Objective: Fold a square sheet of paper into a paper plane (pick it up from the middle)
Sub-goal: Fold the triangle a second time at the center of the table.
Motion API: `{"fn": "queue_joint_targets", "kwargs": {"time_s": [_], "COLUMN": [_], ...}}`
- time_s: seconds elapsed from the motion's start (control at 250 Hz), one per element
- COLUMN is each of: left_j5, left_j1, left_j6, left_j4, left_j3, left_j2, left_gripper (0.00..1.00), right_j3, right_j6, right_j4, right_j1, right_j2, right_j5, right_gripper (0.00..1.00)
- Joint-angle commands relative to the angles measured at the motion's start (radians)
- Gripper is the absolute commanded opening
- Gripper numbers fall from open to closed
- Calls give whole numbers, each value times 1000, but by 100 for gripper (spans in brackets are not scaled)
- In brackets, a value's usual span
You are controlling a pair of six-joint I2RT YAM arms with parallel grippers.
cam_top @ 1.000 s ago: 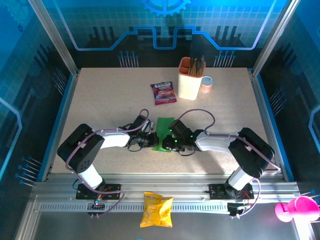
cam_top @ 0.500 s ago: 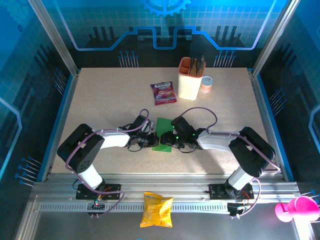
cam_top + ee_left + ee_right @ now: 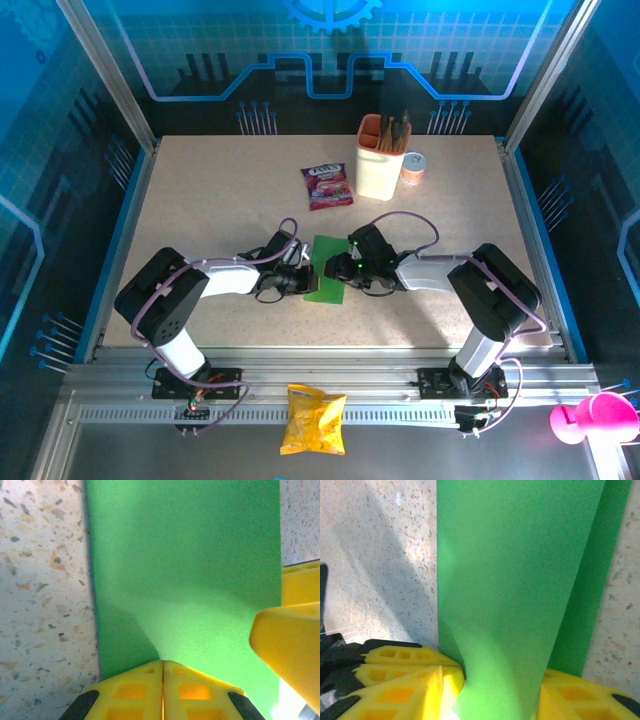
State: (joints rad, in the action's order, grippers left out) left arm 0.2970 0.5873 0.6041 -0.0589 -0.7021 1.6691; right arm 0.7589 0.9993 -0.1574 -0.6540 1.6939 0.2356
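The paper (image 3: 325, 286) is lying near the middle of the table (image 3: 200, 200), between the two claws, as a narrow green strip running from far to near.

The left claw (image 3: 303, 281) is sitting just where it sat a second ago, at the strip's left edge. In the left wrist view its yellow fingers (image 3: 130, 685) are pressing tight together, and the paper (image 3: 185, 565) is spreading flat away from their tips, so it is pressing down on the paper.

The right claw (image 3: 343, 270) is what has changed. A second ago it was lower down, nearer the arm bases, with a bright flap of paper bunching up beneath it. Now it is sitting further up the table at the strip's right edge, its arm is bending more sharply, and the strip is looking flatter and straighter.

In the right wrist view the right claw (image 3: 495, 680) is standing partly open, its fingers (image 3: 405, 675) well apart. The paper (image 3: 520, 555) is curving up out of the gap between them, with a second layer showing along its right side. Whether those fingers are gripping it, I cannot tell.

The purple sachet (image 3: 327, 186) is lying well beyond all this, unmoved.
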Motion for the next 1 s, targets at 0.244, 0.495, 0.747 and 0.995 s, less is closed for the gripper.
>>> {"fn": "queue_joint_targets", "kwargs": {"time_s": [0.244, 0.495, 0.747, 0.995], "left_j5": [-26, -94, -270, -474], "left_j1": [8, 43, 231, 384], "left_j6": [-34, -103, -198, -249], "left_j4": [85, 115, 128, 104], "left_j3": [18, 40, 46, 40], "left_j2": [-43, -215, -268, -278], "left_gripper": [16, 42, 50, 55], "right_j3": [37, 26, 34, 62], "right_j6": [17, 23, 27, 16], "right_j4": [-55, -11, 88, 157], "right_j1": [52, 56, 60, 63], "right_j2": [74, 47, -4, -30], "right_j5": [96, 108, 116, 111], "right_gripper": [6, 0, 0, 0]}}
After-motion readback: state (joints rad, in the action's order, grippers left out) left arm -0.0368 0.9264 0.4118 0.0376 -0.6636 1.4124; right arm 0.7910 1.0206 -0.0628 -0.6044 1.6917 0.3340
